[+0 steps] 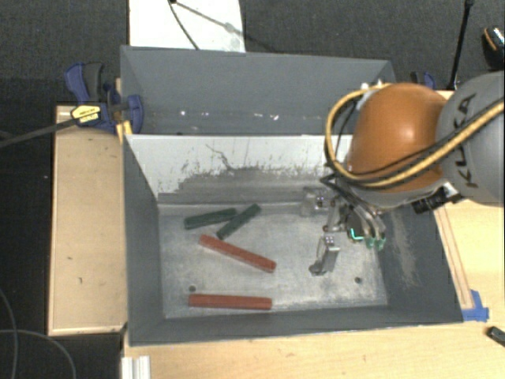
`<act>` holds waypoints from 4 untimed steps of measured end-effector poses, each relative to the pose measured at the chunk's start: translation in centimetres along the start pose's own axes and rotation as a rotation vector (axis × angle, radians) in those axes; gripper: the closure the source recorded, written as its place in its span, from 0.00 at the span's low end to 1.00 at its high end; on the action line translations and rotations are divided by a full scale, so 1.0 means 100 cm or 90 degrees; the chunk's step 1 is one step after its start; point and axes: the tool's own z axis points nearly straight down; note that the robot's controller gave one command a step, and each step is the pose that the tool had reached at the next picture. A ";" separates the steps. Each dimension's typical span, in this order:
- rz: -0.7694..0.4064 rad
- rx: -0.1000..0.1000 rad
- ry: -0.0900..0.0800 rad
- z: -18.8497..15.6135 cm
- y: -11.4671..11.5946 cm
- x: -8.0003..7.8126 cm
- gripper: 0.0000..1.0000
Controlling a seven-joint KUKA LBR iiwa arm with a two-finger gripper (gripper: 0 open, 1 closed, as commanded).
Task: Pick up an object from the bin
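On the right half of the bin (142, 235), over its scratched, dull grey metal floor, your gripper (319, 234) hangs with its two thin metal fingers (323, 257) apart and nothing between them. The nearest thing is a flat reddish-brown bar (237, 254), aslant to its left. A second bar (230, 301) lies near the front wall. Two dark green sticks (210, 219) lie farther back. The smooth orange wrist cover (394, 136) sits above the fingers' roots.

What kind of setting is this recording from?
Probably a robotics lab's bin-picking test rig: a KUKA arm reaching into a grey metal bin holding two red bars and two green bars.
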 end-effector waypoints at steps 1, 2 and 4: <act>-0.103 -0.001 -0.002 0.059 0.053 0.002 0.00; -0.087 0.000 0.000 0.141 0.058 -0.018 0.00; -0.197 0.001 -0.012 -0.046 0.044 -0.048 1.00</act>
